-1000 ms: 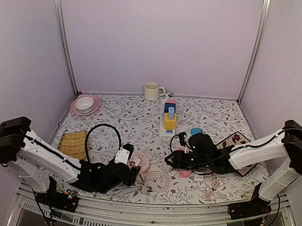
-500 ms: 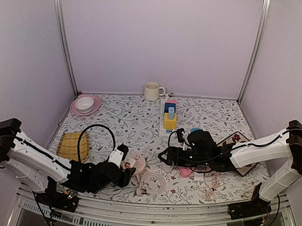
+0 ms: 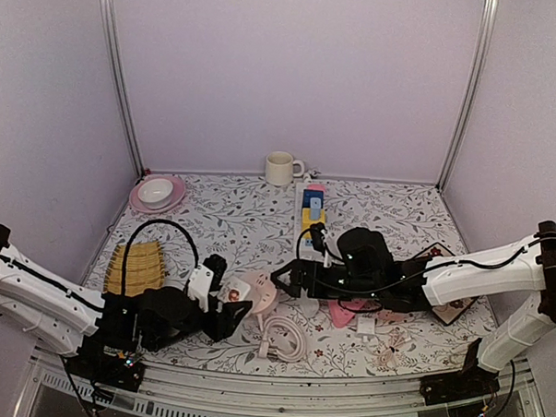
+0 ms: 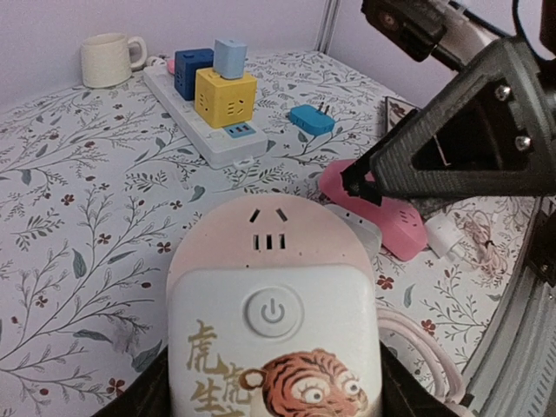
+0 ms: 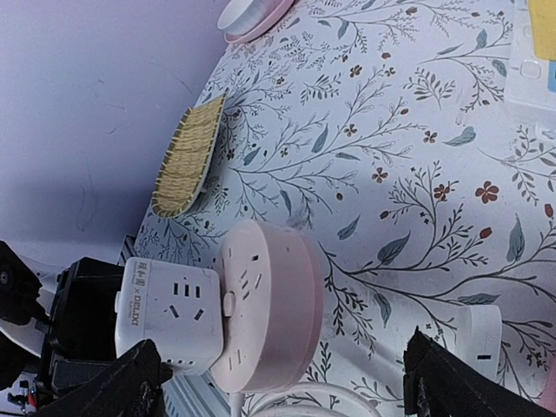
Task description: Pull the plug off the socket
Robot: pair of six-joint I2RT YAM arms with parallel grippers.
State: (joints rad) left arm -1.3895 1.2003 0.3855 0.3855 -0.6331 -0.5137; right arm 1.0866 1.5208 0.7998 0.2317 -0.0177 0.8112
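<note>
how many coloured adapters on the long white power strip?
4, on the power strip: pink adapter at the far end, then dark blue cube, yellow cube toward the near end with the light blue block on top of it. Others could hide behind them.

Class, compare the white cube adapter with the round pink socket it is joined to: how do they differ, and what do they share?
The white cube adapter is boxy; the round pink socket is a thick disc. The adapter sits in the left gripper; the pink socket is ungripped, with the open right gripper near it. Both carry socket slots and are joined.
</note>
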